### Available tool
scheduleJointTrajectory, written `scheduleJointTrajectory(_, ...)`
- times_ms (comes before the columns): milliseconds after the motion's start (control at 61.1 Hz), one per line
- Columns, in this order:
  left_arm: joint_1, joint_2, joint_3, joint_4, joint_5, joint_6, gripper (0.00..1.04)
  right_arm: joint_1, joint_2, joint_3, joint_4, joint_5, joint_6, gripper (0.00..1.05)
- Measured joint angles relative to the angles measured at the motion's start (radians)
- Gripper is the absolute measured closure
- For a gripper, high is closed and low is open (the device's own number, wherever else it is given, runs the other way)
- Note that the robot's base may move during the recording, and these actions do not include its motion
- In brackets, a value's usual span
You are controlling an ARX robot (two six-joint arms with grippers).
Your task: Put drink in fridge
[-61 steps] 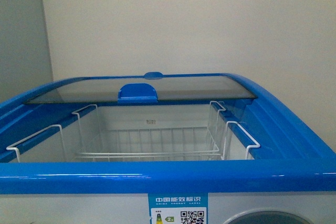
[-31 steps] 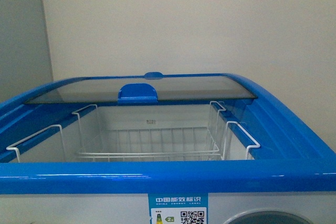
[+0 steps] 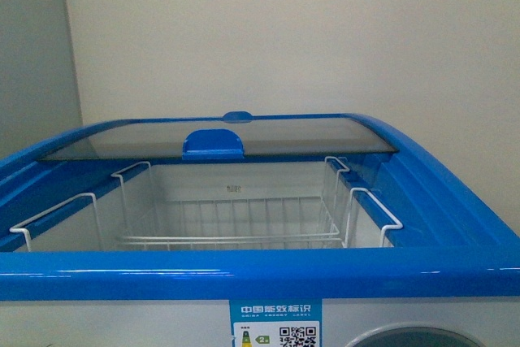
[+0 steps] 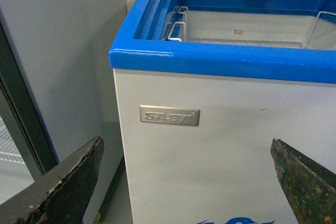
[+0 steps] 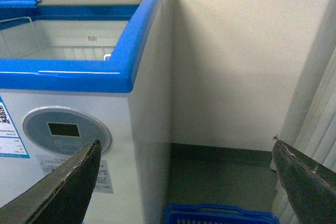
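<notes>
The fridge [image 3: 260,274] runs off the bottom edge in the front view, so its energy label [image 3: 275,323] is cut through the QR code and the oval display [image 3: 414,337] shows only its top arc. The label's small print is too fine to read. Under the pushed-back glass lid [image 3: 219,137] the rear of the compartment is hidden.

In the right wrist view a blue basket [image 5: 218,214] on the floor is cropped to its rim. In the left wrist view the tall cabinet [image 4: 16,145] shows only an edge.

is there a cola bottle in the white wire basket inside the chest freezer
No, in the front view the white wire basket inside the blue-rimmed white chest freezer holds nothing, and no bottle shows there.
</notes>
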Motion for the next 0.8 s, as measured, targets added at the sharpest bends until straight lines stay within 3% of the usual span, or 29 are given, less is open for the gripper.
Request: scheduleJointTrajectory(803,0.000,0.000,0.000,0.000,0.000,0.000,0.08,0.000,0.000,0.000,0.000,0.000,0.000,0.07)
